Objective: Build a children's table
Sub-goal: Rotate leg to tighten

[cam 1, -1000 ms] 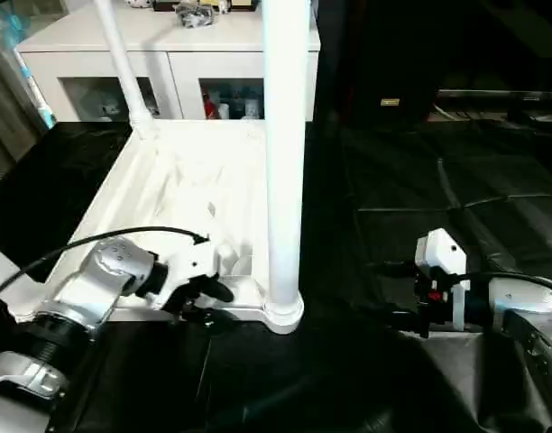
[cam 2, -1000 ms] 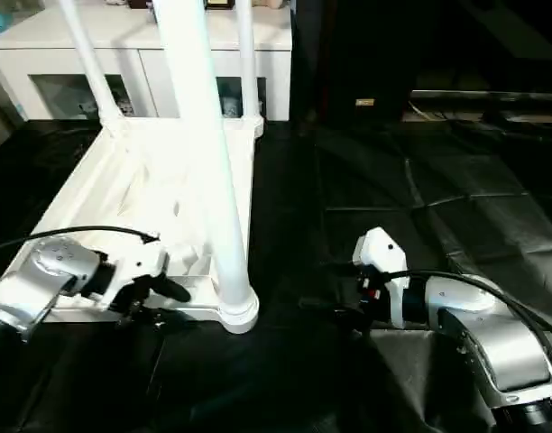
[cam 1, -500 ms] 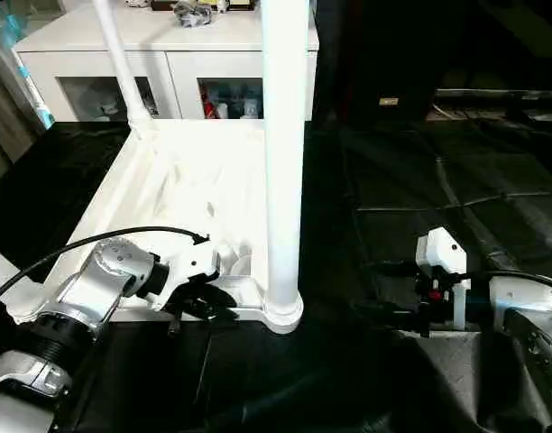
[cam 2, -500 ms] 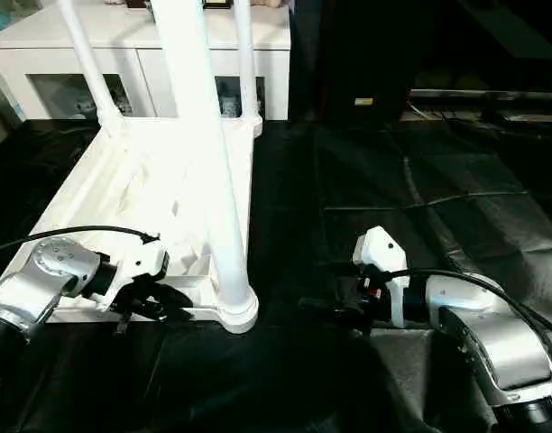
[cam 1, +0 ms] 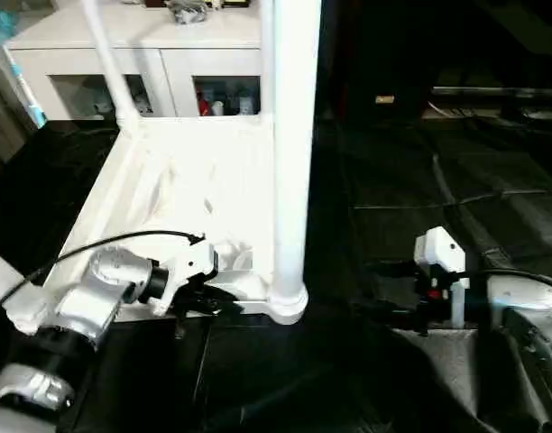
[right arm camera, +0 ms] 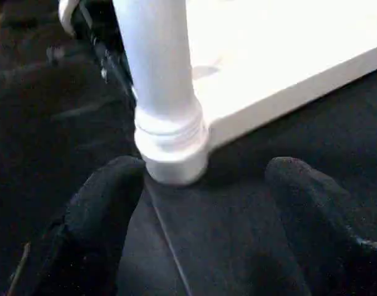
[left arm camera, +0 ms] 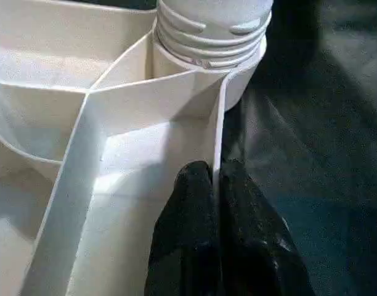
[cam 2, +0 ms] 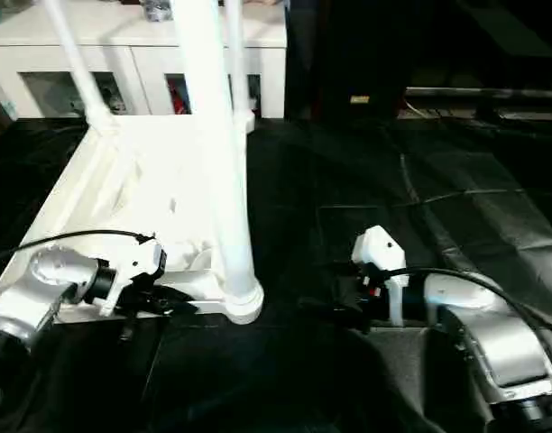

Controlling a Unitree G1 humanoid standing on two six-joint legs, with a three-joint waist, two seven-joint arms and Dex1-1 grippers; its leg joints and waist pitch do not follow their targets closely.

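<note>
Small white plastic children's table [cam 1: 195, 180], upside down: my left hand [left arm camera: 214, 185], now pinching its rim wall, steadies it; my right hand [right arm camera: 204, 185] stays spread, empty.

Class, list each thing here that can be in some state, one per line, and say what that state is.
Table top: upside down on the black sheet.
Near leg: upright, seated in its corner socket.
Far leg: standing in a far corner.
Left gripper: shut on the top's rim.
Right gripper: open, apart from the near leg.

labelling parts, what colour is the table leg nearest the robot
White, like the tabletop; the leg shows best in the right eye view.
</note>
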